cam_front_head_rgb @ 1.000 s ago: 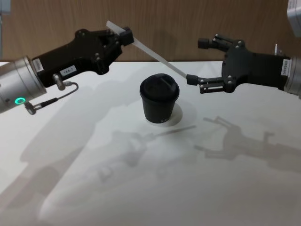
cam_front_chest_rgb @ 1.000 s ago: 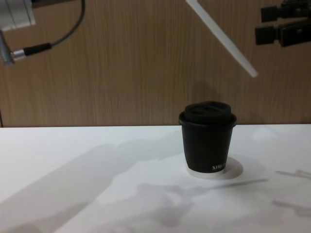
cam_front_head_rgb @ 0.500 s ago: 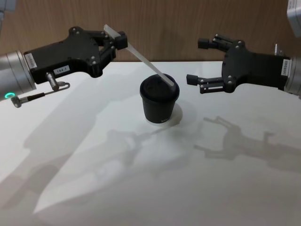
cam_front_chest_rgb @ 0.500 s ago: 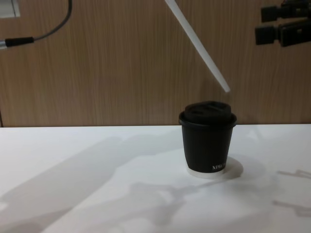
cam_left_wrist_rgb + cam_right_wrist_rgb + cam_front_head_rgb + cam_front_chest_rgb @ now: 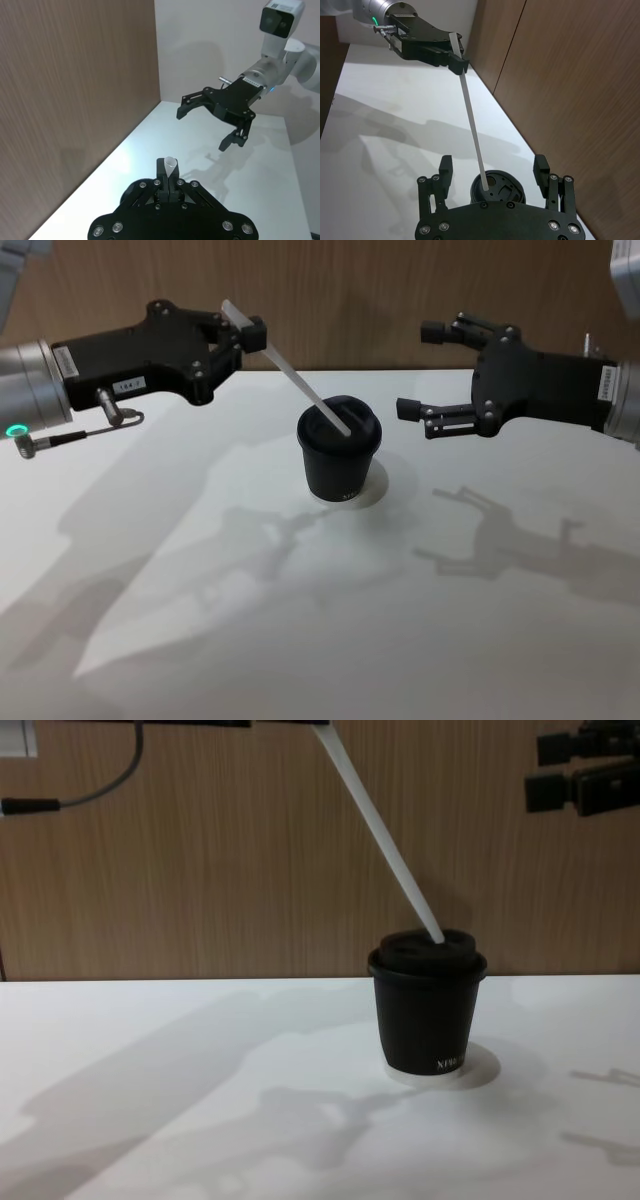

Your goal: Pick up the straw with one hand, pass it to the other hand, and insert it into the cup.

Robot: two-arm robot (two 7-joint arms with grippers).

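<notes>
Straw (image 5: 292, 374) slants down from the left end effector (image 5: 250, 333), whose fingers are closed on its upper end, to the lid of the cup (image 5: 339, 461). Its lower tip sits at the top of the lid in the head view and the chest view; whether the tip has entered the lid's opening cannot be told. In the right wrist view the straw (image 5: 471, 117) runs as a long white line from the far end effector (image 5: 456, 55) down to the lid of the cup (image 5: 501, 185).

The cup stands upright near the middle of the white surface (image 5: 400, 620), black with a domed black lid, small white lettering low on its side and a white base rim. In the chest view the cup (image 5: 427, 1005) shows from the side with the straw (image 5: 385, 840) leaning in from the upper left.

The right end effector (image 5: 415, 370) hangs above the surface to the right of the cup, well apart from it, its fingers spread wide and holding nothing. Nothing stands between it and the cup.

Shadows of both arms fall across the surface. Behind it runs a wood-grain wall (image 5: 220, 870). A thin cable (image 5: 75, 435) with a metal plug hangs under the left wrist beside a green ring light (image 5: 15, 430).
</notes>
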